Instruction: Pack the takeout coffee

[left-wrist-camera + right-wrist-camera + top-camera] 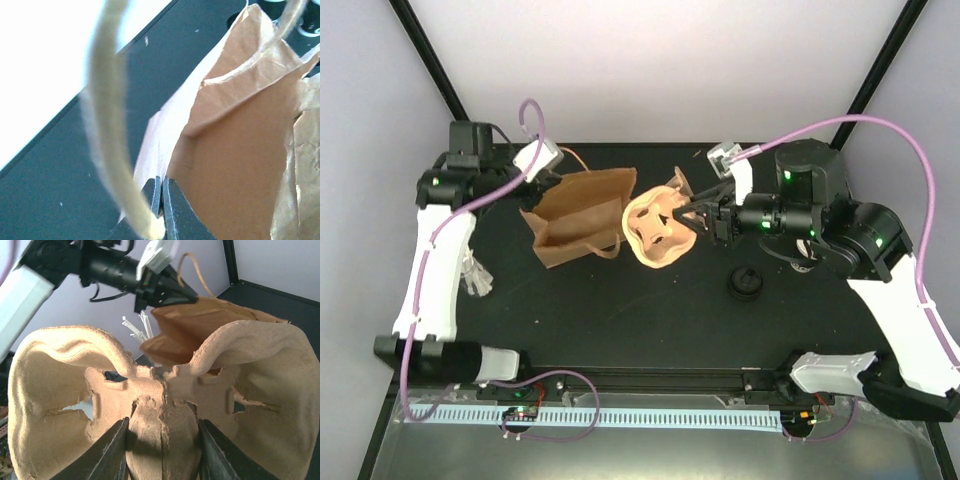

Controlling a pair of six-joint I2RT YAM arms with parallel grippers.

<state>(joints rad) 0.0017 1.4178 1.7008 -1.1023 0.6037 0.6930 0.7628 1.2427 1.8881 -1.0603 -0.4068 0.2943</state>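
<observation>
Two arms reach over a black table [650, 320].

(a) Brown paper bag [582, 212], left of centre. The left gripper [540, 186] is pinched flat on its upper rim, the jaws meeting with only paper between them. A twine handle [107, 125] arches just beside the fingers.

(b) Moulded pulp cup carrier [658, 232], just right of the bag. The right gripper [162, 440] holds it, jaws part-way apart on either side of the central ridge.

(c) Takeout coffee [805, 262], probably the pale-mouthed cup half hidden under the right forearm. It is right of the carrier and well apart from the bag.

(d) Small black cup [745, 283], dark from above, standing alone on the table near the carrier's right edge.

(e) Clear plastic pieces [475, 275], on the table beside the left arm.
</observation>
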